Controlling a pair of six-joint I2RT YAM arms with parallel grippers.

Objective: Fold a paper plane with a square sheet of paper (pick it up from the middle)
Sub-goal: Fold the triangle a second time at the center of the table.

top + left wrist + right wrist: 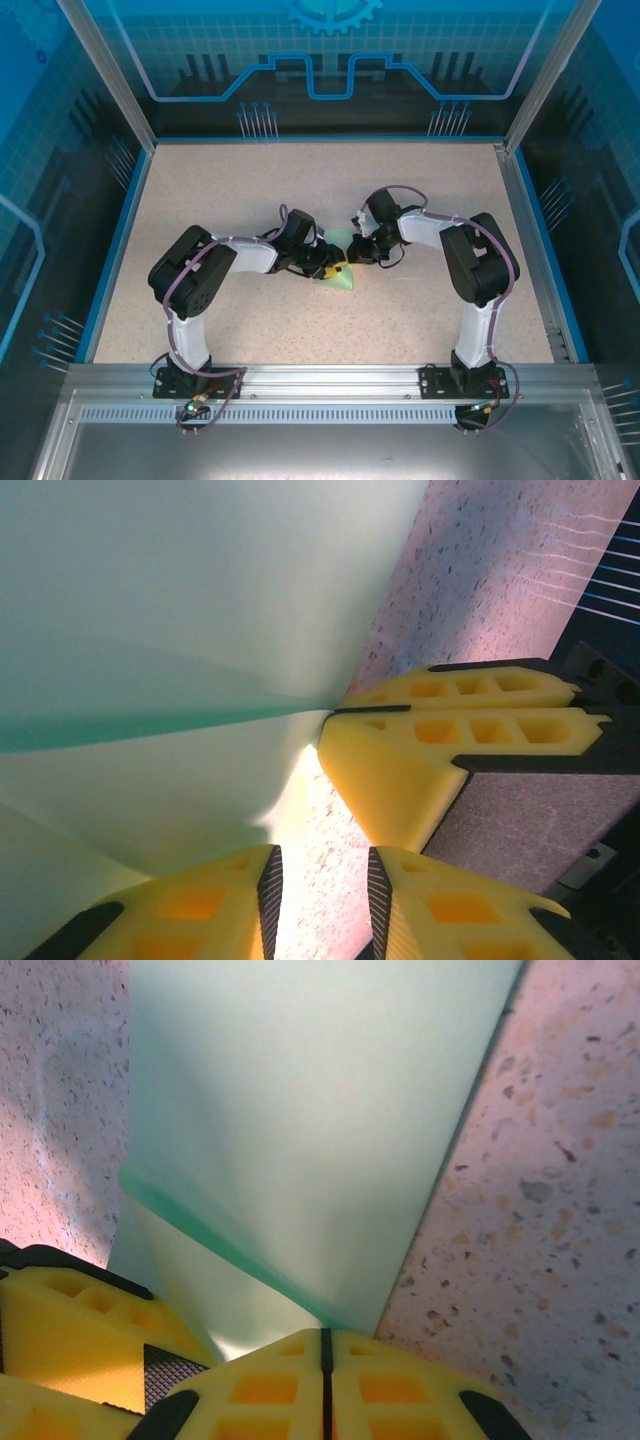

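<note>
Paper this thin is calling for a gentle touch: the paper plane [300, 1110] is looking feather-light, limp across its flat panels and stiff only along its creases. Held by a single layer, it is likely to be sagging or slipping (and a hard squeeze is going to leave a permanent dent).

At the right gripper [323, 1345], the fingers are pressing together with the edge of a fold clamped in their seam, partway along the plane's side. That layered, creased edge is, I judge, the safest place to be holding it.

Just beside the right gripper, the left gripper [322, 885] is hovering with its fingers slightly apart. Bare table [560, 1210] is showing through the gap, nothing is visibly caught there, and one flap is curving down next to its finger.

Beyond the right gripper's tips the plane is widening as it is running away from them. Its long axis is heading past the pinch, with no slim end pointing back into the right gripper; whether either end is a finished nose I cannot tell.

Farther from the right gripper, the wide part is lying low over the table, though I cannot tell if it is touching. A second hold along the centre crease there is looking sensible.
</note>
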